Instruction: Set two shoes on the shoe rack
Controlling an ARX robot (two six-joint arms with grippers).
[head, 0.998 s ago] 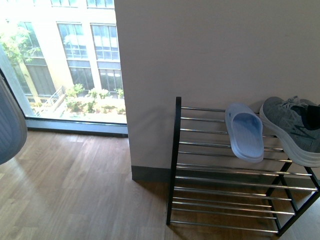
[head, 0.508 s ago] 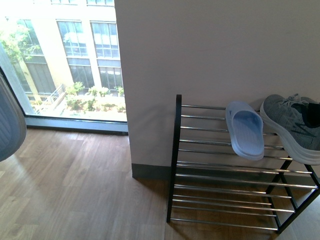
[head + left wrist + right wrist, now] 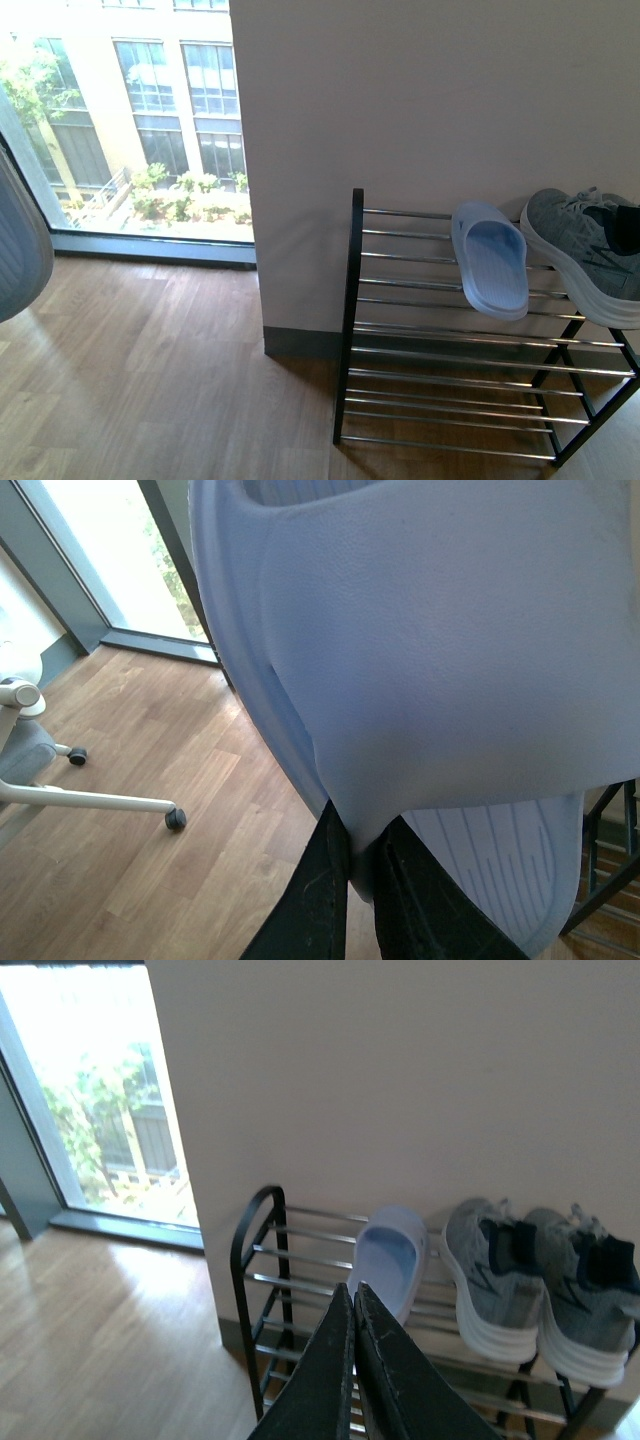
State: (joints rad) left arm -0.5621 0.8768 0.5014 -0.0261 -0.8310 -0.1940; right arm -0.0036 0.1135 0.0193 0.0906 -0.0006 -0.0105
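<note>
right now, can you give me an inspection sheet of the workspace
surface: wood floor, bare where visible
job's things: shoe rack against wall; one pale blue slide and two grey sneakers on its top tier; second slide held off the rack
clutter: office chair base by the window
grippers: left gripper shut on second slide; right gripper shut, empty
cables: nothing seen
surroundings: pale wall, large window with building outside

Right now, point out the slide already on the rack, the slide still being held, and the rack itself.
slide on the rack (image 3: 490, 262), front view, on its footbed.
held slide (image 3: 440, 650), left wrist view, on its strap.
shoe rack (image 3: 354, 300), front view, on its left black upright.
</note>
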